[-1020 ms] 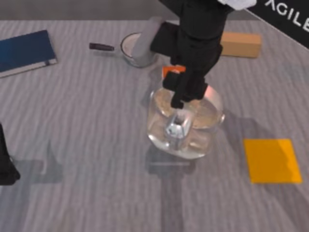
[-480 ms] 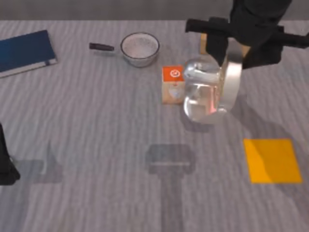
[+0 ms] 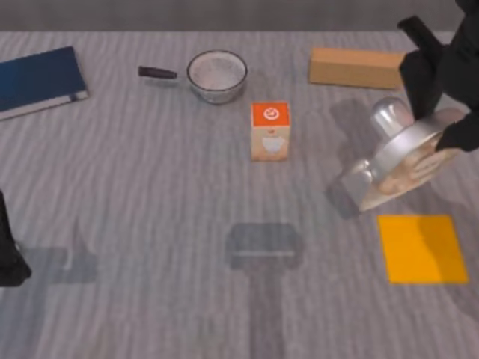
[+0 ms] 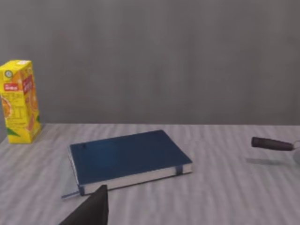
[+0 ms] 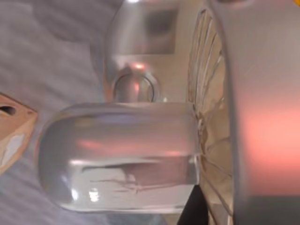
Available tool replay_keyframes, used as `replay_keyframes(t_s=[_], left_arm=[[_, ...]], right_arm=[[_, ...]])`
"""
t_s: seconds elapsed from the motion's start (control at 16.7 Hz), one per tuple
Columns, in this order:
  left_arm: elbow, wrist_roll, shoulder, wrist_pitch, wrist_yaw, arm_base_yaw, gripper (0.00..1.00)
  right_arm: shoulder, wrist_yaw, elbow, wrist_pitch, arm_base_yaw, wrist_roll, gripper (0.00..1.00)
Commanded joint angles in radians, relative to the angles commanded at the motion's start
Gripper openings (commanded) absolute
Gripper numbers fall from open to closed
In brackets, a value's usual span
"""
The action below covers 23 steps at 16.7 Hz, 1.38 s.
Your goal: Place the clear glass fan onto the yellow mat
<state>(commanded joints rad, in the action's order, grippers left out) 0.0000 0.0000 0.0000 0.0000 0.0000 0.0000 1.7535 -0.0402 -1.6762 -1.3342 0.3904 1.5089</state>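
Two arms on my rig, one at work. Items listed from the near edge of the table outward, each placed against the mat.

1. Left gripper [image 3: 9, 262]: parked far to the mat's left, at the near left edge of the table. I cannot tell how its fingers stand.
2. Mat [image 3: 421, 248]: flat orange-yellow square, near right of the table, nothing on it.
3. Fan [image 3: 395, 158]: just beyond the mat and slightly to its left, lifted and tilted, silvery base corner lowest, rim and tan blades canted up toward the right. The right wrist view shows its shiny hub [image 5: 119, 161] and grille from very close.
4. Right gripper [image 3: 441, 131]: beyond the mat at the table's right edge, closed on the fan's rim and carrying it.
5. Carton [image 3: 270, 132]: orange-topped, upright, well to the mat's left and farther back.
6. Block [image 3: 357, 67]: tan, far beyond the mat.
7. Saucepan [image 3: 216, 75]: black handle, far back and left of the mat.
8. Book [image 3: 39, 81]: blue, at the far left.

Handling note, my judgement: I should bring the fan nearer and a little rightward until its base is over the mat's centre, level it upright before lowering, and let go only once the base sits flat, since a tilted release could tip it off the square.
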Motion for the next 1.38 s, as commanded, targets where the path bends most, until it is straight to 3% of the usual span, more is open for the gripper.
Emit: replay_keyframes(t_s=[0.24,0.42,0.84,1.38], left_arm=[[0.000,0.000,0.000,0.000,0.000,0.000,1.00],[0.000,0.000,0.000,0.000,0.000,0.000,1.00],[0.000,0.000,0.000,0.000,0.000,0.000,1.00],[0.000,0.000,0.000,0.000,0.000,0.000,1.00]], right_arm=[[-0.058,0.028,0.131,-0.026,-0.052,0.260,0.00],[-0.079,0.041,0.190,-0.044,-0.074,0.368,0.00],[-0.077,0.042,0.202,-0.042,-0.074,0.387,0.00],[-0.066,0.044,0.320,0.088,-0.079,0.386,0.00]])
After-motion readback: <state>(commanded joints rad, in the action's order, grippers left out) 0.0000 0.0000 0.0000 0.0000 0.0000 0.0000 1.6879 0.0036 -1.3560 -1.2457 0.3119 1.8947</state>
